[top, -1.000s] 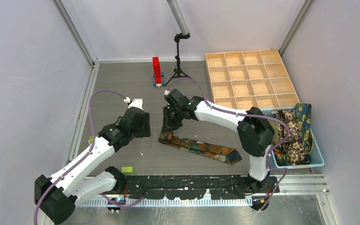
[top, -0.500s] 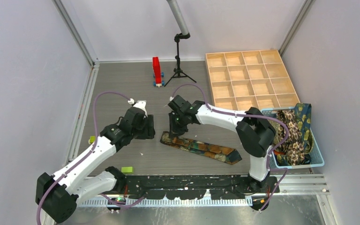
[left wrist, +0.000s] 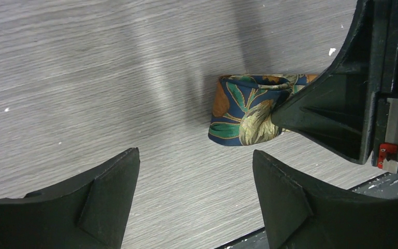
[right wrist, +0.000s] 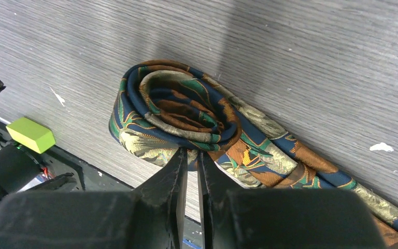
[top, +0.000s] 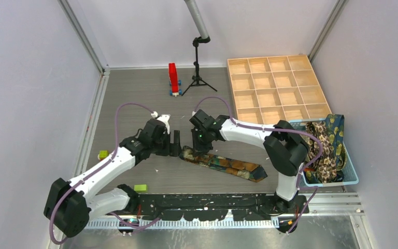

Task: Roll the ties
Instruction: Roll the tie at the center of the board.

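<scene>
A navy tie [top: 228, 165] with an orange, teal and yellow pattern lies on the grey table, its tail running to the lower right. Its left end is coiled into a loose roll [right wrist: 179, 111], which also shows as the roll [left wrist: 243, 111] in the left wrist view. My right gripper [right wrist: 193, 155] is shut on the near edge of that roll, pinching the fabric layers; from above, the right gripper [top: 197, 146] stands over the roll. My left gripper [left wrist: 194, 171] is open, just left of the roll and apart from it, with bare table between its fingers. From above the left gripper [top: 176, 144] almost faces the right one.
A wooden compartment tray [top: 277, 85] stands at the back right. A light blue basket [top: 350, 178] at the right edge holds more ties [top: 327, 148]. A red block [top: 173, 78] and a black tripod [top: 197, 72] stand at the back. Green blocks [top: 140, 188] [top: 102, 154] lie near the front left.
My left gripper has moved right, close to the roll, and has opened wider. My right gripper has shifted slightly right and toward the front, and the flat part of the tie is about as long as before.
</scene>
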Available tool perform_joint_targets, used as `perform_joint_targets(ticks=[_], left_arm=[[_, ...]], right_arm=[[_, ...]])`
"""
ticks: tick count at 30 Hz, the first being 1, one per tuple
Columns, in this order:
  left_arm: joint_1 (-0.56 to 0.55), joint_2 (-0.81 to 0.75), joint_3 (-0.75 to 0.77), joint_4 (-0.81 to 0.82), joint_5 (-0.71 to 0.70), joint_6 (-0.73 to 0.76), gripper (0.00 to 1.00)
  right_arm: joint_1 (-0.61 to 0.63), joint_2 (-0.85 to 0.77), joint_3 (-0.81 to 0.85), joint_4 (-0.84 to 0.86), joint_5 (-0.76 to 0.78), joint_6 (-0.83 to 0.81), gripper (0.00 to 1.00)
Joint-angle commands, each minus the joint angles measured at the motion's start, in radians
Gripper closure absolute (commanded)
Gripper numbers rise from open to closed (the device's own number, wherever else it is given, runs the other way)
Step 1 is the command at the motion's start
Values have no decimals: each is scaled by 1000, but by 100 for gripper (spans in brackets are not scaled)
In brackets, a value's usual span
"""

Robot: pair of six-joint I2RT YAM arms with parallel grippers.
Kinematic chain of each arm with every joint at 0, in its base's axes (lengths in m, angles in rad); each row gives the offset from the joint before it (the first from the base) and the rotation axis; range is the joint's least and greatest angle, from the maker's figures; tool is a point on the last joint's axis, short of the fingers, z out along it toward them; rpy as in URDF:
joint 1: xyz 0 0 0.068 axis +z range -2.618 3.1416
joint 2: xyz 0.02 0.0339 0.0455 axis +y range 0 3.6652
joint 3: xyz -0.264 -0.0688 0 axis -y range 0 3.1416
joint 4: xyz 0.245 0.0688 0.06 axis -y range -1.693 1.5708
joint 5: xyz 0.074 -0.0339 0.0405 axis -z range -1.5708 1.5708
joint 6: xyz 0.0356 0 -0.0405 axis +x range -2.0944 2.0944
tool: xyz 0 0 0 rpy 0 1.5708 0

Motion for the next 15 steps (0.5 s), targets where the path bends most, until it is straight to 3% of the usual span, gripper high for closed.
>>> perform_joint_targets(ticks=[1, 15], left_arm=[[6, 37, -12, 122, 90, 8, 18], [9, 210, -15, 285, 217, 9, 20]], right_arm=[[-1, -47, -20, 22, 32, -19, 82], [-9, -49, -85, 44, 58, -32, 83]])
